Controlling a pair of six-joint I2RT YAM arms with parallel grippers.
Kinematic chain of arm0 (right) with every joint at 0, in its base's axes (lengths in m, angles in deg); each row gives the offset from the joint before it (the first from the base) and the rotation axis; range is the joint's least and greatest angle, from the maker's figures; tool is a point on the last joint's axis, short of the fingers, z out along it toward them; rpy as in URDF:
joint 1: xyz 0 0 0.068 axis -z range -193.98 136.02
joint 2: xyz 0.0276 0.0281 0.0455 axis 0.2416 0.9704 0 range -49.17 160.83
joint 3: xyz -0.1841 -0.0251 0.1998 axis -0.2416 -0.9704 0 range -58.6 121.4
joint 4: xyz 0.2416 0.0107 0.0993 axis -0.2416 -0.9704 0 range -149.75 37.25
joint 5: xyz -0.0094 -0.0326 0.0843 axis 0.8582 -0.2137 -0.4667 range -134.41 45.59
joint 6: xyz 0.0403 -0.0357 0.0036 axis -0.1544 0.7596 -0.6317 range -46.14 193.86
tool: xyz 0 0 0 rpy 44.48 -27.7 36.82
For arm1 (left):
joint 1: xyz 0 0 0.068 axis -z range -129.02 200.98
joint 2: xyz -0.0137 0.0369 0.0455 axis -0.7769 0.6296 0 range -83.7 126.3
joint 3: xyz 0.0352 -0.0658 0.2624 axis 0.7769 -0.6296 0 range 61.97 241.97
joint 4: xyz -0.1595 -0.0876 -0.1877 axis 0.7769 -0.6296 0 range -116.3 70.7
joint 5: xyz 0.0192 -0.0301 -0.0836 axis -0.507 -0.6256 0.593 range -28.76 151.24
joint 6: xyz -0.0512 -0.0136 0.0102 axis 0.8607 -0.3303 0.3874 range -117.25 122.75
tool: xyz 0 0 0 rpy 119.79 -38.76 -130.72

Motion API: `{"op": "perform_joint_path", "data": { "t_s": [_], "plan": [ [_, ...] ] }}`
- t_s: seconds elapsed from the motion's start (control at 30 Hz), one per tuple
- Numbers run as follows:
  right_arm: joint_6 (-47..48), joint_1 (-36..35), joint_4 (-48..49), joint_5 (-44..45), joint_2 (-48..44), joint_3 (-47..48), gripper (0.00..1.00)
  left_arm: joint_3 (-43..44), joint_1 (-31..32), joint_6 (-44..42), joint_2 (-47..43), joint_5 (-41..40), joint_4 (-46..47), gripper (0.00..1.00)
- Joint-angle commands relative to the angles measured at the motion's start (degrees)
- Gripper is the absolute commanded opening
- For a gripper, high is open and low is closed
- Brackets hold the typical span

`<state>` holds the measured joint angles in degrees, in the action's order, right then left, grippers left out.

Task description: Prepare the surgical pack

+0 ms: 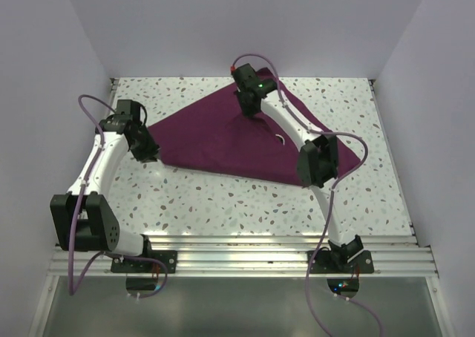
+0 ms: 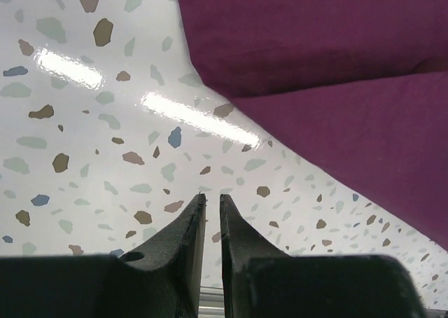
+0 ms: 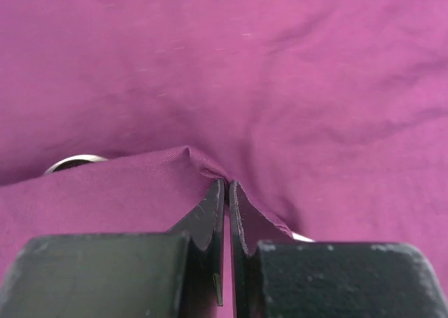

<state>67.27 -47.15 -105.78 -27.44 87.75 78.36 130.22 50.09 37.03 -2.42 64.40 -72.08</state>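
Left pincer: narrow, only a slit between the jaws, nothing in it. It hangs low over bare table. The near left edge of the surgical pack lies ahead and to the right of its tips, near but not touching.

Surgical pack: dark purple cloth spread flat on the table as a rough triangle, between the two pincers and running out to the right. One layer overlaps another ahead of the left pincer, so it is at least partly folded over.

Right pincer: jaws closed on the free edge of a folded-over flap of the cloth, at its corner, on the far side of the pack. A curved bit of bright metal shows from under the fold, just left of and beyond the tips. What it belongs to I cannot tell.

Handling, judged:
- The cloth is thin, soft and limp. It puckers at the pinch and will drape rather than hold shape.
- It is light, though anything hard beneath may shift or slide out if the layer is dragged.
- The best hold is a corner or a free hem, pinched low to catch one layer only.
- For the left pincer, the corner ahead and to its right is the obvious spot.
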Motion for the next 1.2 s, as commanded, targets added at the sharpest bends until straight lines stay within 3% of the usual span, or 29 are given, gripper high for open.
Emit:
{"op": "perform_joint_path", "data": {
  "t_s": [0.0, 0.4, 0.8, 1.17],
  "plan": [
    [-0.7, 2.1, 2.1, 0.4, -0.1, 3.0, 0.0, 0.1, -0.4, -1.1, 1.7, 0.4, 2.8, 0.17],
    [1.1, 4.9, 8.1, -5.7, 5.5, 3.4, 0.0, 0.8, -0.4, -1.4, 5.2, 3.4, 5.8, 0.17],
    [-1.4, 6.9, 10.1, -5.0, 9.8, 5.0, 0.01, 0.8, -0.3, -1.7, 6.4, 4.0, 6.1, 0.17],
    [-1.2, 7.4, 11.6, -5.3, 12.4, 6.3, 0.08, 0.7, -0.4, -1.6, 6.2, 4.2, 6.4, 0.19]
  ]
}}
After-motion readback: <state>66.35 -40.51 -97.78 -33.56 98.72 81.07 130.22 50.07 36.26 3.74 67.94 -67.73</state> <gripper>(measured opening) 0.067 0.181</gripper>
